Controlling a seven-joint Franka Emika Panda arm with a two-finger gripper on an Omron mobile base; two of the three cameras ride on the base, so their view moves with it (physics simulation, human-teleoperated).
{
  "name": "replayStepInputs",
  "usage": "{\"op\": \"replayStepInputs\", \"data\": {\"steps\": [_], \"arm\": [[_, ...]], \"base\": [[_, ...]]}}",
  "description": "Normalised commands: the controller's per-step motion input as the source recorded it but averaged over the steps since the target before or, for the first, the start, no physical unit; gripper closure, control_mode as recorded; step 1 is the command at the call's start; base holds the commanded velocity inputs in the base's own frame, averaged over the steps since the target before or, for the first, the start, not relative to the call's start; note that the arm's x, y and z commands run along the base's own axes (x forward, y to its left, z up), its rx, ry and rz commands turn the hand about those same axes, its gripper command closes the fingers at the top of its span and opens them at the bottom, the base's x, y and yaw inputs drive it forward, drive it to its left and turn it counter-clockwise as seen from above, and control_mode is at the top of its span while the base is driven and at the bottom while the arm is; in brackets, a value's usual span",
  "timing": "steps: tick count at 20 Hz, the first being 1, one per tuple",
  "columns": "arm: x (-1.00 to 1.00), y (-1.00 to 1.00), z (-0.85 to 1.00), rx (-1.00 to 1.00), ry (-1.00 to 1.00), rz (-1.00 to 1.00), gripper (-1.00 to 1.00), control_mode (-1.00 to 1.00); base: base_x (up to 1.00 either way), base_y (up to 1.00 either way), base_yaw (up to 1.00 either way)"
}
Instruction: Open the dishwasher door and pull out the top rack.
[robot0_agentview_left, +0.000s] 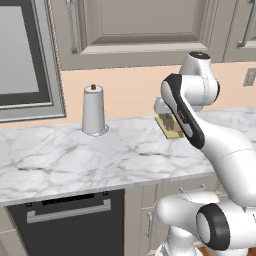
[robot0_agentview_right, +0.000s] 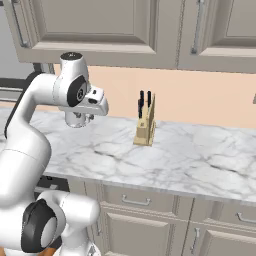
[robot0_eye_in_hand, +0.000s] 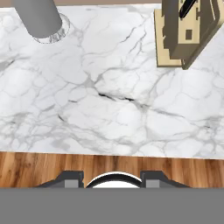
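Left base view: the dishwasher door (robot0_agentview_left: 75, 227) sits below the front edge of the marble desk (robot0_agentview_left: 100, 155), at the lower left. It is upright and flush with the beige cabinet fronts; its silver bar handle (robot0_agentview_left: 69, 210) runs horizontally just under the thin top slot. On the desk above the door, toward the wall, stands a grey paper-towel roll (robot0_agentview_left: 93, 110). To the right of the roll, a wooden knife block (robot0_agentview_left: 170, 127) is partly hidden behind the arm's dark-edged link. The arm is raised above the desk, well apart from the door.

Right base view: the knife block (robot0_agentview_right: 145, 125) stands upright on the desk (robot0_agentview_right: 190, 155), black handles up, to the right of the arm's wrist. The jaws themselves are hidden behind the wrist housing.

Hand view: camera looks straight down on the desk (robot0_eye_in_hand: 109, 96). Paper-towel roll (robot0_eye_in_hand: 39, 19) at upper left, knife block (robot0_eye_in_hand: 186, 37) at upper right, a strip of wooden floor (robot0_eye_in_hand: 43, 168) beyond the desk's edge. Two dark fingertips (robot0_eye_in_hand: 72, 178) stand apart at the bottom, nothing between them; how wide, cannot tell.
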Motion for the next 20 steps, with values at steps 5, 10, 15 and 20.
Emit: {"op": "replayStepInputs", "data": {"steps": [5, 10, 15, 20], "arm": [[0.0, 0.0, 0.0, 0.0, 0.0, 0.0, -1.0, 1.0], [0.0, 0.0, 0.0, 0.0, 0.0, 0.0, -1.0, 1.0], [0.0, 0.0, 0.0, 0.0, 0.0, 0.0, -1.0, 1.0], [0.0, 0.0, 0.0, 0.0, 0.0, 0.0, -1.0, 1.0]], "base": [[0.0, 0.0, 0.01], [0.0, 0.0, 0.25], [0.0, 0.0, 0.39], [-0.12, -0.05, 0.4]]}}
